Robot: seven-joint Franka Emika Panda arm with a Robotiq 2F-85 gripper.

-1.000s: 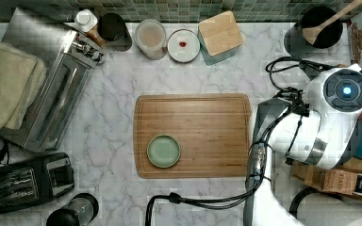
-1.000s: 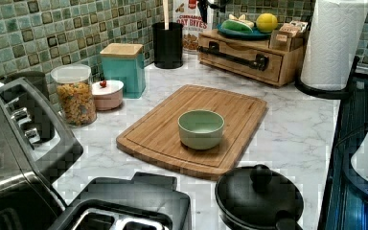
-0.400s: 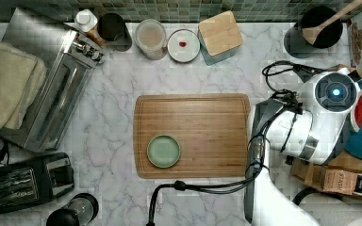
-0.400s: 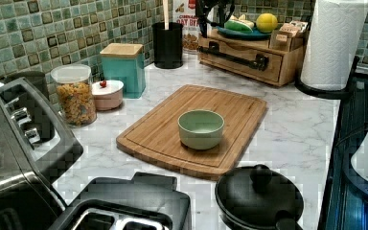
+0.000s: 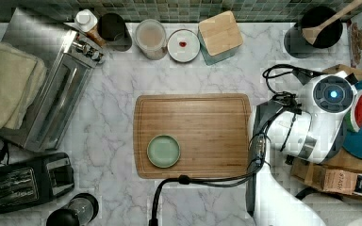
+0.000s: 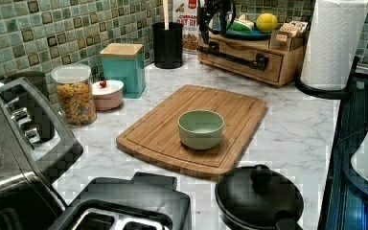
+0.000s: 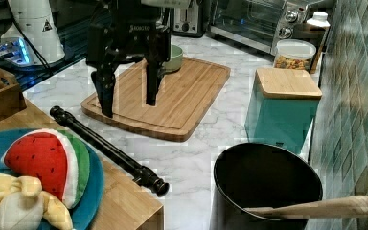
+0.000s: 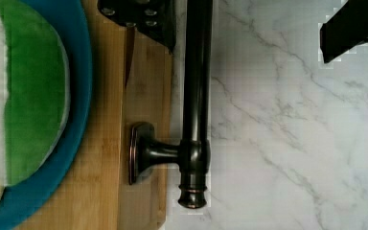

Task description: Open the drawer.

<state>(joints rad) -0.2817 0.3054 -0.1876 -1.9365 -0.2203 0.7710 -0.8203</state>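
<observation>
The drawer [image 6: 242, 61] is the front of a low wooden box at the counter's back, and it sits flush with the box. Its long black bar handle [image 7: 106, 146] runs along that front. My gripper [image 7: 128, 96] hangs open just past the handle, with both black fingers pointing down at the counter in front of the cutting board. In the wrist view the handle [image 8: 195, 96] lies between the two fingers [image 8: 146, 19], close to one of them and untouched. The white arm [image 5: 311, 117] covers the drawer's front from above.
A blue plate [image 7: 90, 189] with toy fruit rests on top of the drawer box. The cutting board [image 5: 207, 117] with a green bowl [image 5: 163, 151] lies beside the arm. A black pot [image 7: 263, 184] with a wooden spoon, a teal canister [image 7: 282, 108] and a paper towel roll [image 6: 333, 40] stand nearby.
The arm has shifted slightly toward the top view's left. In the left view the gripper has come lower over the handle's far end.
</observation>
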